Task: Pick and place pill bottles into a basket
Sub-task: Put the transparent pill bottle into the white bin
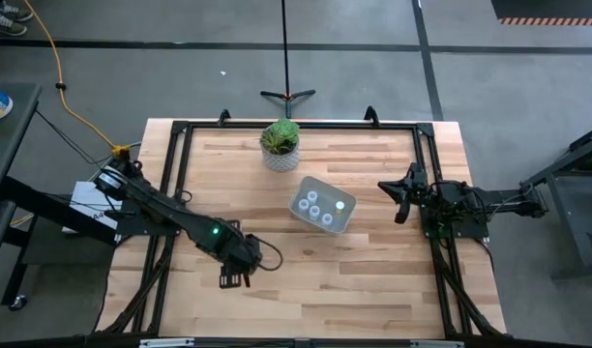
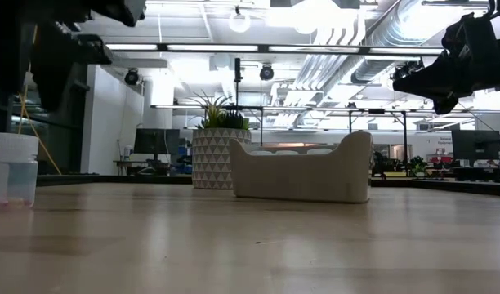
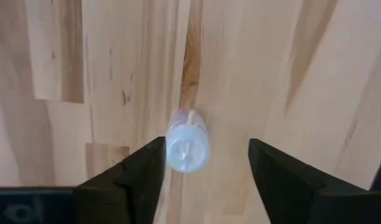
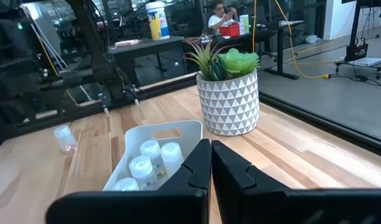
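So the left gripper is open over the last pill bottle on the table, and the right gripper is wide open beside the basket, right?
Not quite: the right gripper is shut, its fingers pressed together in the right wrist view. The rest holds: the left gripper is open over the last pill bottle on the table, and the right gripper waits beside the basket.

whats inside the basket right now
The basket holds upright pill bottles; the high view shows about five pale caps. The right wrist view shows four; the right tool covers the basket's near corner there. Another bottle stands on the table outside.
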Available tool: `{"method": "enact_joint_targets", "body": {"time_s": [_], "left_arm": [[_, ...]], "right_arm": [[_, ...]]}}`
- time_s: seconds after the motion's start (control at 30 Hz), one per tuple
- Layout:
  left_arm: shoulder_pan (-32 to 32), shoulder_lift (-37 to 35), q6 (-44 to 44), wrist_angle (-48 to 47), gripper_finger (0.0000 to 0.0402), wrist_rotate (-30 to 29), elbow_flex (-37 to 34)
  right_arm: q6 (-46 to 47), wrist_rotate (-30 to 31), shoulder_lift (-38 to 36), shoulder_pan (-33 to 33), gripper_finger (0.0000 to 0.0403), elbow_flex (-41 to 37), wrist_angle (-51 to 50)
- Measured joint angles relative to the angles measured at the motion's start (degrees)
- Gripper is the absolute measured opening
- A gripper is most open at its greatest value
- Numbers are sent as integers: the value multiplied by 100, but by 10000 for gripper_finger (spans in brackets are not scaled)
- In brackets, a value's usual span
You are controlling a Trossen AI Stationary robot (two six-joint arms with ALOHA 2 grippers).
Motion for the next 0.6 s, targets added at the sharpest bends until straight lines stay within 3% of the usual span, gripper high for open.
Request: {"method": "enact_joint_targets", "body": {"time_s": [0.33, 0.6], "left_arm": [[-5, 7, -328, 619, 354, 49, -720], [-4, 11, -433, 965, 342, 129, -1204]], "right_arm": [[2, -4, -2, 1, 2, 0, -2], [2, -6, -2, 1, 2, 0, 0]]}}
